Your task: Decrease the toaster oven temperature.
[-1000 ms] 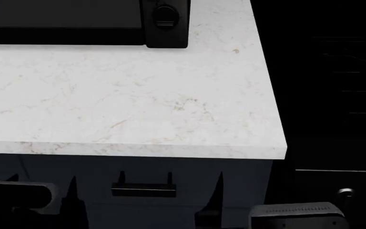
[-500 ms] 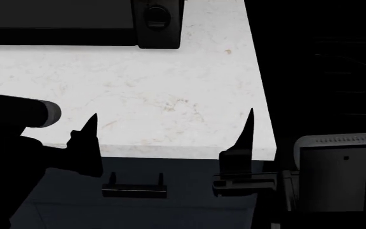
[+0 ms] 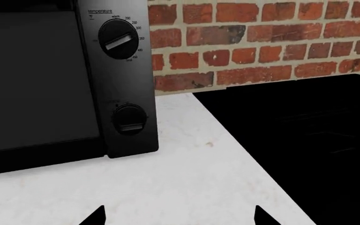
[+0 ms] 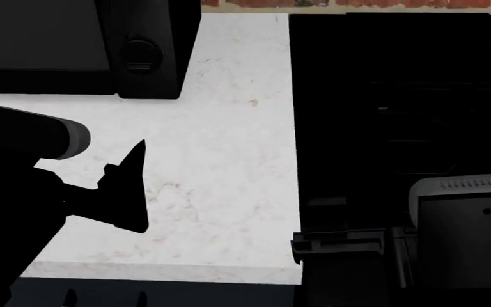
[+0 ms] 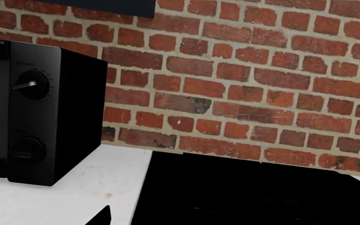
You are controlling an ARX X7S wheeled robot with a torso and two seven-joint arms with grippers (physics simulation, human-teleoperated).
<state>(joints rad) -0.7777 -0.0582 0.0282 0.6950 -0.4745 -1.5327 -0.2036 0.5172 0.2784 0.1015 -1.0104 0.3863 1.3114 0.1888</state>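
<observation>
The black toaster oven (image 3: 42, 79) stands on the white counter (image 3: 186, 178) against the brick wall. Its panel has a temperature knob (image 3: 118, 40) with a lower knob (image 3: 130, 120) beneath it. It also shows in the head view (image 4: 75, 45) at top left and in the right wrist view (image 5: 36, 103). My left gripper (image 3: 178, 215) is open and empty, above the counter in front of the panel and well short of it. One of its fingers (image 4: 133, 167) shows in the head view. My right gripper (image 5: 180, 216) is open by the counter's right edge. Only one of its fingertips (image 5: 102, 216) shows.
A large flat black range surface (image 4: 399, 96) lies right of the counter, level with it. The brick wall (image 5: 243, 93) runs behind both. The grey-white vented box (image 4: 465, 217) on my right arm sits at lower right. The counter's front edge (image 4: 160, 272) is below my left arm.
The head view has shifted: the toaster oven now sits lower and further left, and the brick wall shows at the top. Both arms have come up from below the counter's front edge.
</observation>
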